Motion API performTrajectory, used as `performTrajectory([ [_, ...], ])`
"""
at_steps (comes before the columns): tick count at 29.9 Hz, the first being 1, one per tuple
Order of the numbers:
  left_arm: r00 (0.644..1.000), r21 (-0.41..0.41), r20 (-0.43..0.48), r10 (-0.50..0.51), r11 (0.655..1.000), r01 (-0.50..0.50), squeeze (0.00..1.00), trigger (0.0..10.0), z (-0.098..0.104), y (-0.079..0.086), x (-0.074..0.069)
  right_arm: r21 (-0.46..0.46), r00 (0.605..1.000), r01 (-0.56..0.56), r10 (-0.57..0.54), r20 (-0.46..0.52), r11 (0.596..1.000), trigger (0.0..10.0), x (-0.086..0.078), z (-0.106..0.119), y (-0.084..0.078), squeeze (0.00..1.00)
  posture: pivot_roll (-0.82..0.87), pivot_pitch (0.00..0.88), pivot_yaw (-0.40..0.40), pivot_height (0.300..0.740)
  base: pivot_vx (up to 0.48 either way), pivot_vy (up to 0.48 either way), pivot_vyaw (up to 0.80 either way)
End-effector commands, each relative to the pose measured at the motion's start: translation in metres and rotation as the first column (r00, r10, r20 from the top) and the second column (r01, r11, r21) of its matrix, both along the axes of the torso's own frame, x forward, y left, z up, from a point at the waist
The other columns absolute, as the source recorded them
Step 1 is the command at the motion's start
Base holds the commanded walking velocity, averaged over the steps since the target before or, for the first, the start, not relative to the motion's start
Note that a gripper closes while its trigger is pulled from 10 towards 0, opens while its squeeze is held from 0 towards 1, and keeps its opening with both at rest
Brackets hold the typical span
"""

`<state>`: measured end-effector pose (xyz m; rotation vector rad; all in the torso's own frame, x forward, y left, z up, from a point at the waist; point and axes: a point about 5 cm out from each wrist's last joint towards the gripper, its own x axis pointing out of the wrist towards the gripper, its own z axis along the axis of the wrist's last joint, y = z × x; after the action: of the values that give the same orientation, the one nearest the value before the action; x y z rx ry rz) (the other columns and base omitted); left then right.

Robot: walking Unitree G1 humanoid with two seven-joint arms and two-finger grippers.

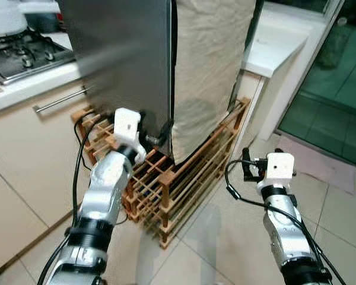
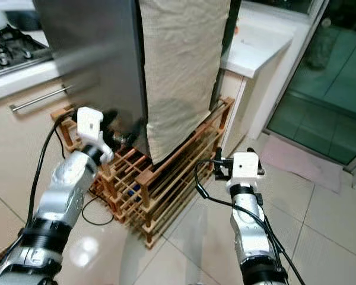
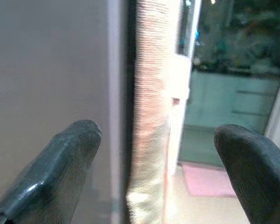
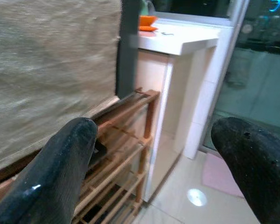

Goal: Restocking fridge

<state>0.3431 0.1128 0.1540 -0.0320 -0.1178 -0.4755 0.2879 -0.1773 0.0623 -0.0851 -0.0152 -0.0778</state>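
Left gripper (image 3: 156, 154) raised, fingers wide, at the edge of the tall stainless-steel fridge door (image 1: 121, 56) above the wooden slatted rack (image 1: 184, 178). Right gripper (image 4: 163, 154) extended forward, fingers wide, holding nothing.

A home kitchen, seemingly: gas hob (image 1: 24, 53), steel fridge (image 1: 124, 59), white counter (image 1: 276, 44).

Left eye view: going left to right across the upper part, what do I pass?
Stove → steel fridge door → beige cloth → white counter → glass door.
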Motion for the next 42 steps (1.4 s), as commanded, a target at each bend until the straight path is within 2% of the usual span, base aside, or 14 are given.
performTrajectory([
  [1, 0.997, 0.055, -0.075, 0.001, 0.998, 0.004, 0.00, 10.0, -0.010, -0.013, 0.003, 0.000, 1.000, 0.006, -0.006, 0.009, 1.000, 10.0, -0.001, 0.001, -0.001, 0.00, 0.01, 0.000, -0.024, 0.740, 0.000, 0.000, 0.00],
  [3, 0.998, 0.049, -0.062, -0.019, 0.999, 0.022, 0.00, 10.0, -0.008, -0.021, 0.006, 0.000, 1.000, 0.003, -0.003, 0.009, 1.000, 10.0, -0.001, 0.002, 0.000, 0.00, 0.01, 0.000, -0.025, 0.740, 0.000, 0.000, 0.00],
  [7, 0.998, 0.076, -0.060, 0.014, 0.997, -0.009, 0.00, 10.0, -0.008, -0.023, 0.011, -0.002, 1.000, 0.000, 0.000, 0.010, 1.000, 10.0, -0.001, 0.002, -0.001, 0.00, 0.00, 0.000, -0.029, 0.740, 0.000, 0.000, 0.00],
  [15, 0.993, 0.044, -0.073, 0.096, 0.995, -0.093, 0.00, 10.0, -0.002, -0.013, 0.021, -0.006, 1.000, -0.003, 0.003, -0.001, 1.000, 10.0, -0.006, 0.000, -0.002, 0.00, -0.01, 0.000, -0.028, 0.740, 0.000, 0.000, 0.00],
  [22, 0.989, 0.049, -0.053, 0.136, 0.990, -0.133, 0.00, 10.0, -0.001, -0.004, 0.020, -0.006, 1.000, -0.001, 0.001, -0.007, 1.000, 10.0, -0.008, 0.000, -0.002, 0.00, -0.01, 0.000, -0.023, 0.740, 0.000, 0.000, 0.00],
  [23, 0.989, -0.003, -0.058, 0.133, 0.991, -0.134, 0.00, 10.0, -0.002, 0.004, 0.014, -0.008, 1.000, 0.005, -0.005, -0.007, 1.000, 10.0, -0.009, 0.000, -0.004, 0.00, 0.00, 0.000, -0.022, 0.740, 0.000, 0.000, 0.00],
  [25, 0.991, -0.017, -0.050, 0.125, 0.992, -0.126, 0.00, 10.0, -0.004, 0.013, 0.003, -0.011, 1.000, 0.013, -0.013, -0.012, 1.000, 10.0, -0.011, -0.001, -0.006, 0.00, 0.00, 0.000, -0.026, 0.740, 0.000, 0.000, 0.00],
  [28, 0.992, -0.020, -0.052, 0.115, 0.993, -0.116, 0.00, 10.0, -0.007, 0.017, -0.005, -0.012, 1.000, 0.012, -0.012, -0.019, 1.000, 10.0, -0.012, -0.002, -0.007, 0.00, 0.01, 0.000, -0.028, 0.740, 0.000, 0.000, 0.00],
  [32, 0.993, -0.027, -0.070, 0.100, 0.994, -0.102, 0.00, 10.0, -0.013, 0.014, -0.013, -0.014, 1.000, -0.002, 0.001, -0.026, 1.000, 10.0, -0.012, -0.004, -0.005, 0.00, 0.03, 0.000, -0.032, 0.740, 0.000, 0.000, 0.00],
  [35, 0.994, 0.000, -0.063, 0.093, 0.996, -0.094, 0.00, 10.0, -0.013, 0.009, -0.015, -0.011, 1.000, -0.008, 0.008, -0.019, 1.000, 10.0, -0.011, -0.002, -0.001, 0.00, 0.02, 0.000, -0.024, 0.740, 0.000, 0.000, 0.00],
  [37, 0.995, 0.003, -0.053, 0.089, 0.996, -0.089, 0.00, 10.0, -0.011, 0.010, -0.018, -0.006, 1.000, 0.005, -0.005, -0.003, 1.000, 10.0, -0.010, 0.002, -0.001, 0.00, 0.02, 0.000, -0.020, 0.740, 0.000, 0.000, 0.00],
  [40, 0.997, 0.020, -0.010, 0.072, 0.997, -0.072, 0.00, 10.0, -0.008, 0.018, -0.027, -0.018, 0.997, 0.040, -0.038, 0.070, 0.999, 10.0, -0.013, 0.015, -0.007, 0.00, 0.02, 0.000, -0.013, 0.740, 0.000, 0.000, 0.00],
  [42, 0.998, 0.001, 0.021, 0.058, 0.998, -0.058, 0.00, 10.0, -0.006, 0.027, -0.040, -0.031, 0.991, 0.079, -0.075, 0.110, 0.996, 10.0, -0.019, 0.025, -0.013, 0.00, 0.02, 0.000, -0.008, 0.740, 0.000, 0.000, 0.00],
])
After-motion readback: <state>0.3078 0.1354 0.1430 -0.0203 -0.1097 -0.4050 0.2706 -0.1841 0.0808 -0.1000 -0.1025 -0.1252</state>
